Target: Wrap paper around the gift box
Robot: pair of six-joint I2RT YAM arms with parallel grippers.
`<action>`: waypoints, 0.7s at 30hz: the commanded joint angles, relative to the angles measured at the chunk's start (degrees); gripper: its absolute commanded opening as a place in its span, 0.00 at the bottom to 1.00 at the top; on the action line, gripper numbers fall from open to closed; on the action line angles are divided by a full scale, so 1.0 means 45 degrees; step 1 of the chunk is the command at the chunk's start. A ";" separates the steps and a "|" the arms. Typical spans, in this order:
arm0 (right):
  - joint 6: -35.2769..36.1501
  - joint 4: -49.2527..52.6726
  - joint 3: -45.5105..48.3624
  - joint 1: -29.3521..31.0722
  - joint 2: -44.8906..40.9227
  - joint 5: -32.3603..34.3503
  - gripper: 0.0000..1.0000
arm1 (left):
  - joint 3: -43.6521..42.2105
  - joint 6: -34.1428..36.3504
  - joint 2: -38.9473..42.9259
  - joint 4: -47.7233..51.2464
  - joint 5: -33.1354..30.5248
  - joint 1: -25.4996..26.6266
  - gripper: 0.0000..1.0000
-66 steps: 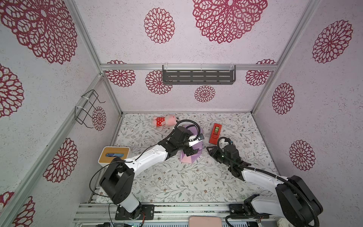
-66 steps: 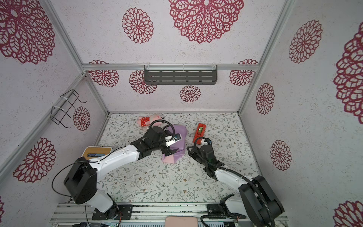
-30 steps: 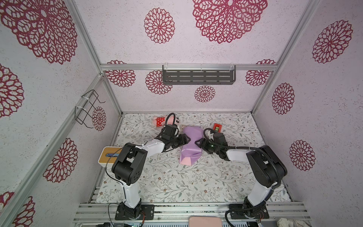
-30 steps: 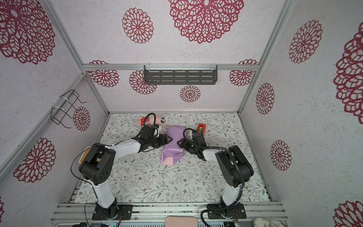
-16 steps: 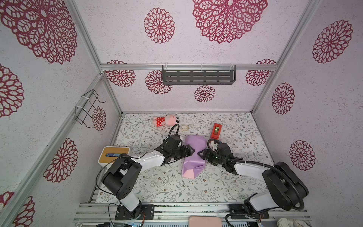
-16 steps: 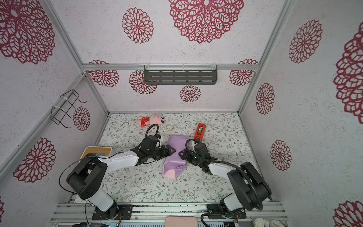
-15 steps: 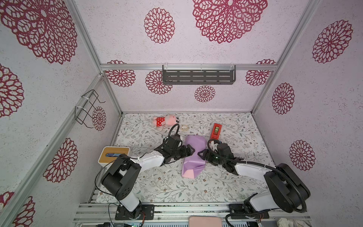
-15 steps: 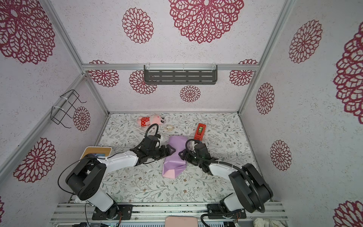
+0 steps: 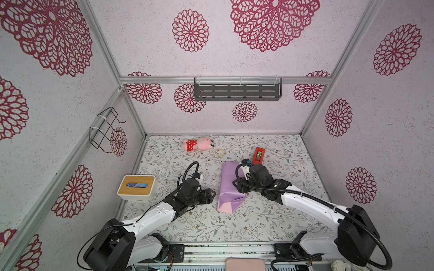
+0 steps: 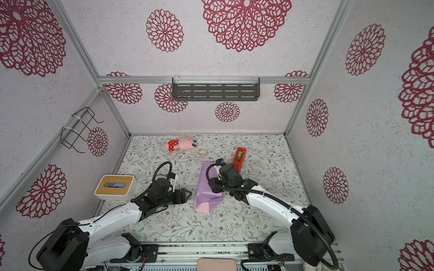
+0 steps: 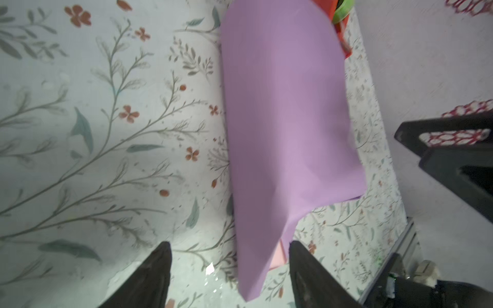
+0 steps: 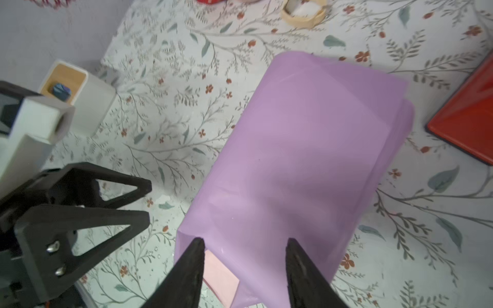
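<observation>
The paper (image 9: 229,185) (image 10: 207,187) is folded over into a long parcel on the floor, lilac face out, with a pale pink flap (image 9: 226,206) at its near end. The gift box is hidden under it. My left gripper (image 9: 212,196) (image 10: 187,196) lies low just left of the parcel's near end and is open. In the left wrist view the paper's (image 11: 282,120) near corner hangs between the spread fingers without touching them. My right gripper (image 9: 236,186) (image 12: 245,241) hovers over the parcel's right side, open, its fingers straddling the paper (image 12: 293,160).
A white tissue box with a wooden top (image 9: 137,187) stands at the left. A red tape dispenser (image 9: 259,155), a tape roll (image 9: 220,152) and a pink plush toy (image 9: 198,144) lie behind the parcel. A pink pad (image 9: 245,264) sits at the front rail.
The parcel lies nearer the front than a second ago. My left gripper has drawn back from it to the left. My right gripper has come over its right side.
</observation>
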State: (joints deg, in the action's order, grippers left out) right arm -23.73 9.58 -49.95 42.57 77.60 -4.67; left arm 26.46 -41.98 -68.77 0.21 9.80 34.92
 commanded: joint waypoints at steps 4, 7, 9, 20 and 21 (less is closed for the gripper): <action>0.0841 0.0777 -0.0515 -0.0006 0.0880 -0.0142 0.38 | 0.0179 0.0964 -0.0933 -0.0562 0.0126 0.0455 0.54; 0.0742 0.0871 -0.0387 -0.0006 0.1090 -0.0014 0.33 | 0.0240 0.0849 -0.1664 -0.1431 0.0327 0.0600 0.44; 0.0685 0.0998 -0.0336 -0.0006 0.1182 0.0082 0.32 | 0.0387 0.0768 -0.2077 -0.1686 0.0228 0.0632 0.42; 0.0524 0.1012 -0.0072 -0.0006 0.1368 0.0243 0.30 | 0.0674 0.0312 -0.2291 -0.1163 -0.2018 0.1517 0.48; 0.0545 0.0995 -0.0068 -0.0006 0.1369 0.0239 0.30 | 0.0496 0.0385 -0.1776 -0.0850 -0.2433 0.1517 0.50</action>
State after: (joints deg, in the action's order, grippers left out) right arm -21.54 12.36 -50.28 42.59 82.94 -4.51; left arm 29.28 -40.03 -80.84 -6.55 5.56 41.30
